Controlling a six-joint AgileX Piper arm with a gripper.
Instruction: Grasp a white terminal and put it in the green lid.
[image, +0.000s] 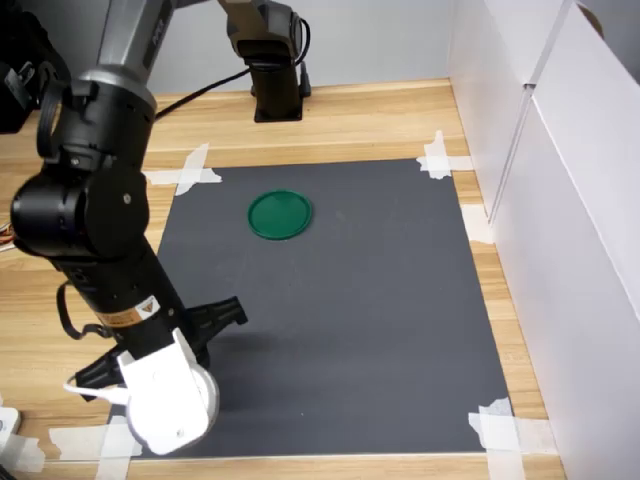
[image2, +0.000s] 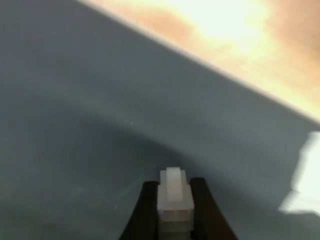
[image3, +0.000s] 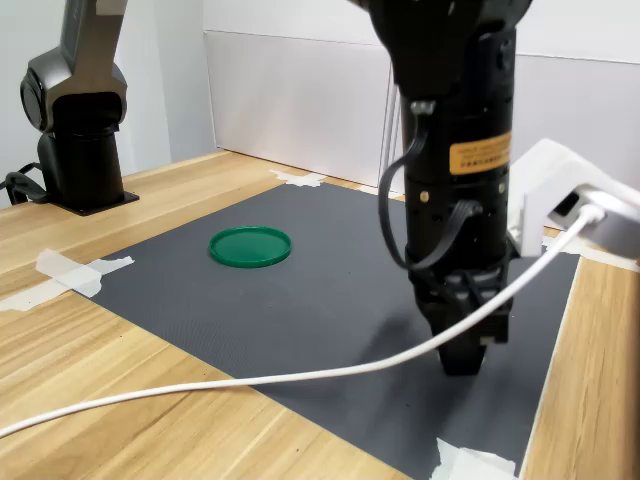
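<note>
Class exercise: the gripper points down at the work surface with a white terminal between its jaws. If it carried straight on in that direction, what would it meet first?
Most likely the dark mat. The gripper points steeply down close above it, jaws shut on the white terminal, and the wrist view shows only bare mat ahead. The green lid lies well off that line.

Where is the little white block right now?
In the wrist view, the white terminal sits pinched between the pincer's two dark fingers, just above the dark mat, far from the green lid.
</note>
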